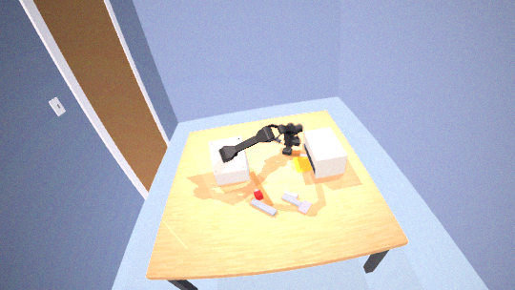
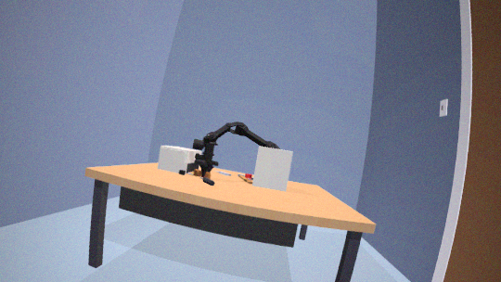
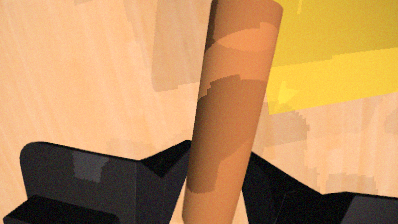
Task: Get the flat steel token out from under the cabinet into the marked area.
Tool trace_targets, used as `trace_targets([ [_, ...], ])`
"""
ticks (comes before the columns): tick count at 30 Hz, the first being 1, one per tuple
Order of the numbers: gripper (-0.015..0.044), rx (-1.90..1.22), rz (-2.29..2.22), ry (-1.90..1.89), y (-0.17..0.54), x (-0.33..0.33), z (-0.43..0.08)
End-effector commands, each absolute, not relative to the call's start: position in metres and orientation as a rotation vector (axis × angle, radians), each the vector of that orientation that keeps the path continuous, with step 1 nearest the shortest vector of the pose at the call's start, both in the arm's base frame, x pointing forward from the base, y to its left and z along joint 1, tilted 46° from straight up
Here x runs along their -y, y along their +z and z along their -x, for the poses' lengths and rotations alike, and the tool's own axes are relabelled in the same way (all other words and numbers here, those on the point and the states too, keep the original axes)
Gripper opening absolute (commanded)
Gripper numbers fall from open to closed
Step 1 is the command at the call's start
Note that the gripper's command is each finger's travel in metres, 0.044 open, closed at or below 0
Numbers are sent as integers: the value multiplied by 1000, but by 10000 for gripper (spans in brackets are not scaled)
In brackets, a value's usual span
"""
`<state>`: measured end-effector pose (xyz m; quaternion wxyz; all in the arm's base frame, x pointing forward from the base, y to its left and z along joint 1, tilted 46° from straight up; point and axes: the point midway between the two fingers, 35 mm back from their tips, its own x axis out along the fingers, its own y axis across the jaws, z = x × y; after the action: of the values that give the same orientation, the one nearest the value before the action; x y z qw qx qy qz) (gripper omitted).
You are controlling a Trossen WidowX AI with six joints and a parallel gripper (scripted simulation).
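Note:
My gripper [image 1: 289, 151] [image 2: 203, 173] [image 3: 216, 151] is shut on an orange-brown cylinder [image 3: 235, 100], which runs up out of the wrist view; its far end is out of that view. The gripper is low over the table, in front of the white cabinet [image 1: 328, 155] [image 2: 173, 159] and beside the yellow marked area [image 1: 300, 164] [image 3: 340, 82]. In the wrist view the cylinder passes along the area's left side. The cabinet's dark lower front faces the area. The steel token cannot be made out in any view.
A red block [image 1: 257, 195] [image 2: 249, 176], a grey bar [image 1: 263, 207] and a grey piece with a flat square end [image 1: 294, 200] lie nearer the table's front. A dark handle-like thing [image 2: 209, 182] lies near the gripper. The white box [image 1: 233, 174] [image 2: 273, 169] is at the arm's base.

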<state>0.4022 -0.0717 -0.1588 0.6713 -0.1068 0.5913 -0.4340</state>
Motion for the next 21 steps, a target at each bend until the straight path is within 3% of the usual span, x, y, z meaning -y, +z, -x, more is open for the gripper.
trace_targets([
  [1, 0, -1328, 242, -984, -154, 77, -400],
  [21, 0, -1329, 244, -985, -141, 90, -389],
])
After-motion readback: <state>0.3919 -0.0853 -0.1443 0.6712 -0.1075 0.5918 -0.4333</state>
